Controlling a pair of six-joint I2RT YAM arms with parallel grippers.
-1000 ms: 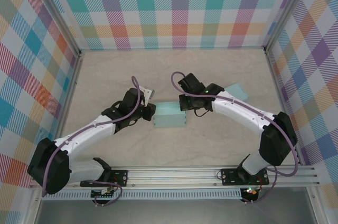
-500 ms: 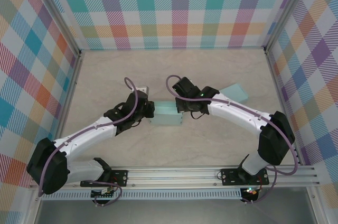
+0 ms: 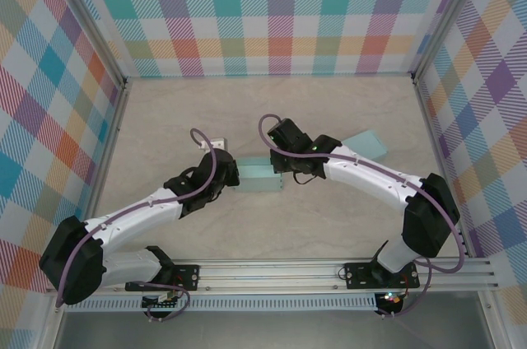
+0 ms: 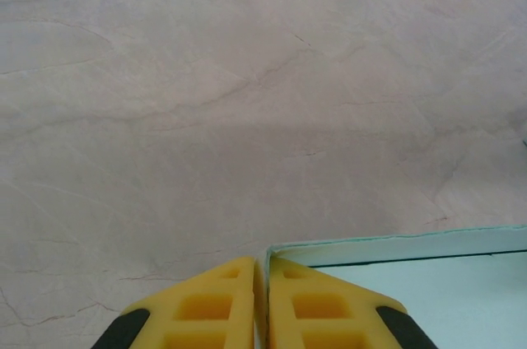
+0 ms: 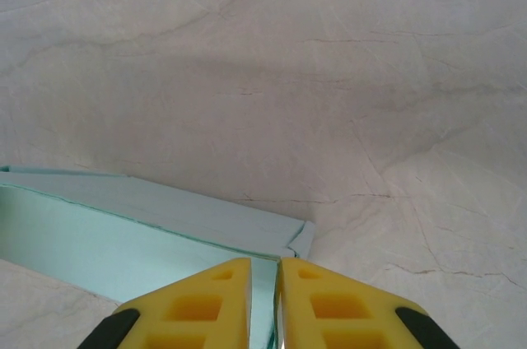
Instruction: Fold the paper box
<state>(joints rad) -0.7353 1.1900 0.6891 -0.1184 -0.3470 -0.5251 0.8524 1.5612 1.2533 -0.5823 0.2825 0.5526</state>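
Overhead, a pale teal paper box (image 3: 259, 178) lies near the middle of a light, marble-patterned desk (image 3: 329, 110), inside an enclosure with pastel checked walls (image 3: 280, 11). The box is a shallow open tray, its long side running left to right. Two white and black robot arms reach in from the near edge and meet it, one at each short end.

The left claw (image 3: 236, 176) is at the box's left end. In the left wrist view its two yellow fingers (image 4: 206, 312) fill the bottom edge, drawn together to a hairline slit. The box's thin end wall runs into that slit at the corner, so this claw is slightly open and straddling the box wall. The box's inner floor (image 4: 428, 287) spreads to the right of the fingers; bare desk (image 4: 247, 77) takes up the rest.

The right claw (image 3: 278, 169) is at the box's right end. In the right wrist view its yellow fingers (image 5: 189, 308) stand close together with a narrow gap. The box's end wall rises into that gap, with a small folded flap at the corner just above the tips. Whether the fingers are pressing on the wall or only straddling it cannot be told. The box (image 5: 123, 234) stretches away to the left of this claw.

A second teal paper piece (image 3: 372, 143) lies on the desk to the right, beside the right arm and apart from the box.
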